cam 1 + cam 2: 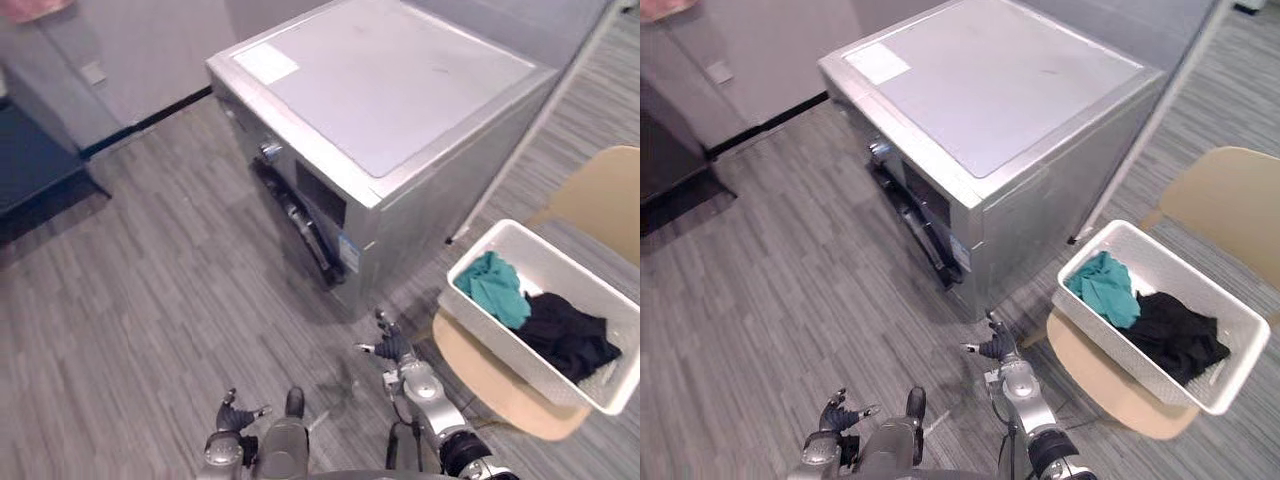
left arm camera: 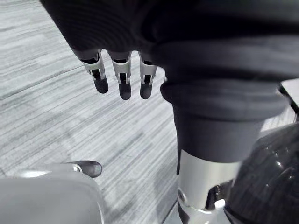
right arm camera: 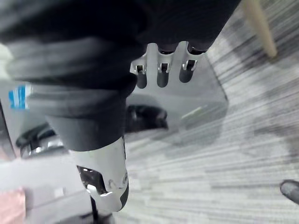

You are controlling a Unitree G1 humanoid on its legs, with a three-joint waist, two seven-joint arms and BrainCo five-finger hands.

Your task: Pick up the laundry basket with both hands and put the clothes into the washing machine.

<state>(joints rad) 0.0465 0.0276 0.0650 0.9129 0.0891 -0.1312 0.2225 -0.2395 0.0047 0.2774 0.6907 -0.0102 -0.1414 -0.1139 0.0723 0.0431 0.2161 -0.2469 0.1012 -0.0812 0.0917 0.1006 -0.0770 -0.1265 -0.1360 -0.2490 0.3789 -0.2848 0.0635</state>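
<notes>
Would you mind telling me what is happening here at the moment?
The robot stands facing the washing machine, and nothing is being handled yet. The white laundry basket sits on a tan chair to its right, holding a teal garment and a black garment. The left hand and the right hand are both open and empty, low over the floor, apart from the basket.

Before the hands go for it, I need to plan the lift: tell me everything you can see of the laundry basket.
The laundry basket is a white, rectangular tub that looks like plastic, with tall walls and a thicker rim. It sits upright on a tan chair seat, to the right of the washing machine and apart from it. Inside lie a teal garment and a black garment, both below the rim. No hand touches it; the right hand is open, over the floor to the basket's left.
</notes>
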